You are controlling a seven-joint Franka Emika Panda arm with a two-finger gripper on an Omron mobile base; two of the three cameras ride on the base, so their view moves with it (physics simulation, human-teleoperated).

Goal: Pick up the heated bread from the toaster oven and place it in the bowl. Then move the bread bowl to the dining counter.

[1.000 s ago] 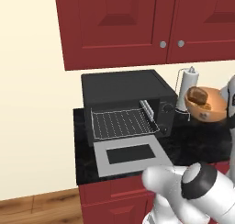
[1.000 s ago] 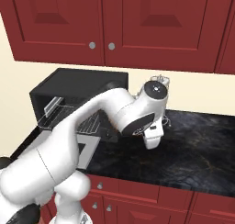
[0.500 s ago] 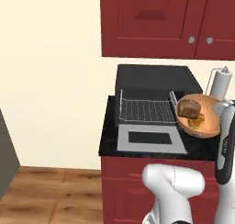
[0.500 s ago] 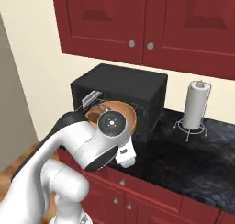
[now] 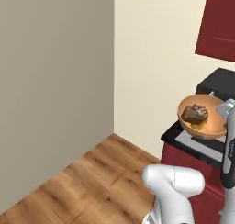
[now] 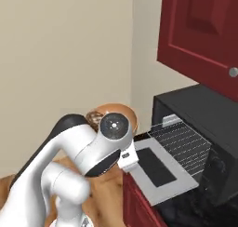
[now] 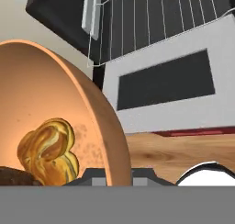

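Note:
The orange-tan bowl (image 5: 204, 128) hangs in the air in front of the counter's left end, with the golden-brown bread (image 5: 194, 113) lying inside it. My gripper (image 7: 117, 175) is shut on the bowl's rim (image 7: 108, 126), and the bread (image 7: 47, 150) sits just left of the fingers. In the right base view the bowl (image 6: 122, 111) peeks out behind my hand. The black toaster oven (image 6: 205, 109) stands to the right, its grey door (image 6: 161, 167) dropped open and the wire rack (image 6: 181, 138) pulled out and bare. The dining counter is out of view.
A beige wall (image 5: 55, 81) stands to the left, with wood floor (image 5: 87, 182) below. Red upper cabinets (image 6: 200, 30) hang above the oven. Red base cabinets (image 5: 211, 186) carry the black top (image 5: 172, 132) under the oven.
The whole picture has swung left, so the base has moved: wall and floor now show and the oven has slid to the right edge. The bowl with the bread stays in my gripper.

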